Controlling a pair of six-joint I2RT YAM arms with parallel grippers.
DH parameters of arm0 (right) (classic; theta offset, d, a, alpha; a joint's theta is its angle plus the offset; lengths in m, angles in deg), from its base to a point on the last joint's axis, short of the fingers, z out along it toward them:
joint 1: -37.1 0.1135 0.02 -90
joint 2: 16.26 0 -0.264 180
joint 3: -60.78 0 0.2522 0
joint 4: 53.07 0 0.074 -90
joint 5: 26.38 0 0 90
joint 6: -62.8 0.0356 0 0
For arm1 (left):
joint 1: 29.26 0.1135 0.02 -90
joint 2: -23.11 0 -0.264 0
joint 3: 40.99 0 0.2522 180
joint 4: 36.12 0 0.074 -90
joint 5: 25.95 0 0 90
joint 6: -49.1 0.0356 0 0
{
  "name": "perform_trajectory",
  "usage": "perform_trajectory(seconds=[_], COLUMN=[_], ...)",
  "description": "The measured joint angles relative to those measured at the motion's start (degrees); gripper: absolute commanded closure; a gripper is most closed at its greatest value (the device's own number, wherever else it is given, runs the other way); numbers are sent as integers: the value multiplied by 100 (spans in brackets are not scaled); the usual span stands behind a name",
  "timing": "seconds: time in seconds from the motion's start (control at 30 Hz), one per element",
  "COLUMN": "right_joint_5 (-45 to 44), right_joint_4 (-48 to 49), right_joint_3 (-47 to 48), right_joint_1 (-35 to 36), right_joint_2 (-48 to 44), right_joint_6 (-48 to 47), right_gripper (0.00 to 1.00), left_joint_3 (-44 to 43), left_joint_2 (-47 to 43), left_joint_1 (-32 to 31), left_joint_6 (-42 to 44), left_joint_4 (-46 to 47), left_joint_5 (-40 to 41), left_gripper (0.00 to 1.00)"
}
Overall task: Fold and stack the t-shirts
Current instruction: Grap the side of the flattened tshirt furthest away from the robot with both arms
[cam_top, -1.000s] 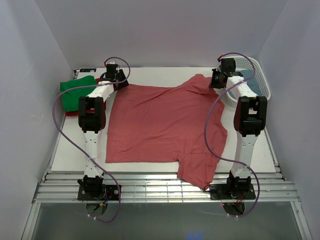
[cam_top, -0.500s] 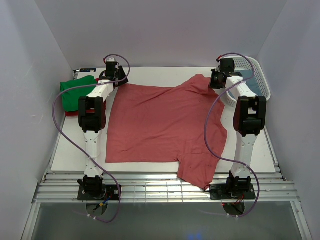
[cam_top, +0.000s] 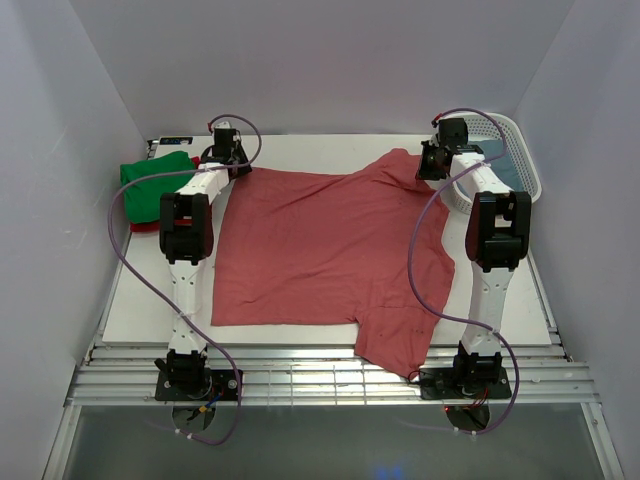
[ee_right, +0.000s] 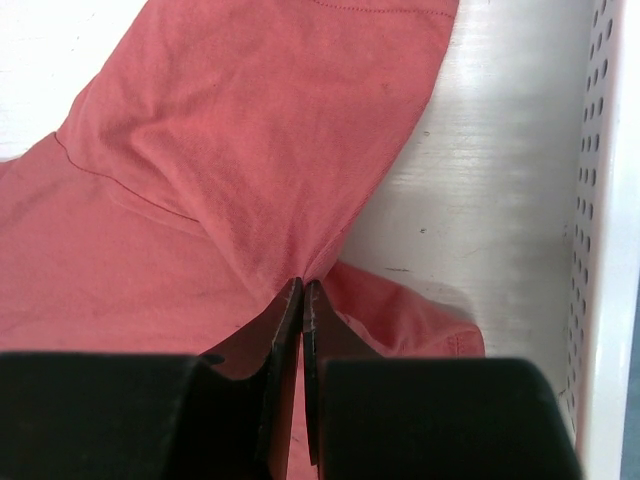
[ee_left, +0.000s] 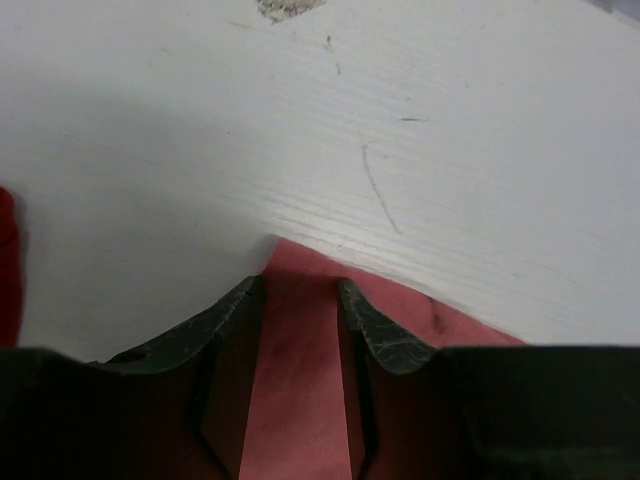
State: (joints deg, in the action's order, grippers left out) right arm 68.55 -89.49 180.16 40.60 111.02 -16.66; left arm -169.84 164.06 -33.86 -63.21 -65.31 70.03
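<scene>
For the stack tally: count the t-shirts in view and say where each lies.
4: pinkish-red t-shirt spread mid-table; green t-shirt folded at far left; dark red t-shirt beneath it; grey-blue t-shirt, partly hidden, in the white basket. More may be hidden there.

Dark red shirt (cam_top: pixel 140 227) mostly hidden under green shirt (cam_top: pixel 150 185); basket (cam_top: pixel 527 150) contents part-blocked by R arm (cam_top: pixel 498 230)
</scene>
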Motion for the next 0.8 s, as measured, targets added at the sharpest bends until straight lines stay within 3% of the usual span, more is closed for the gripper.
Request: perform_trajectory(seconds=[0.43, 0.6, 0.73, 0.8], right_joint_5=[2, 22, 22, 22], right_joint_4=[4, 4, 4, 4], right_joint_3=[0, -4, -9, -11], right_joint_1=[0, 0, 0, 0], right_joint_2=[0, 0, 0, 0], right_joint_6=[17, 22, 28, 28], right_gripper=[92, 92, 92, 92], left_joint_3=[-22, -92, -92, -92], left_joint_2=[81, 129, 131, 131], left_joint_1=[-2, 0, 0, 0], left_joint_6=[48, 85, 87, 98], left_joint_4=[50, 9, -59, -66], left_joint_5=[66, 127, 205, 219], left_gripper=[50, 68, 95, 98])
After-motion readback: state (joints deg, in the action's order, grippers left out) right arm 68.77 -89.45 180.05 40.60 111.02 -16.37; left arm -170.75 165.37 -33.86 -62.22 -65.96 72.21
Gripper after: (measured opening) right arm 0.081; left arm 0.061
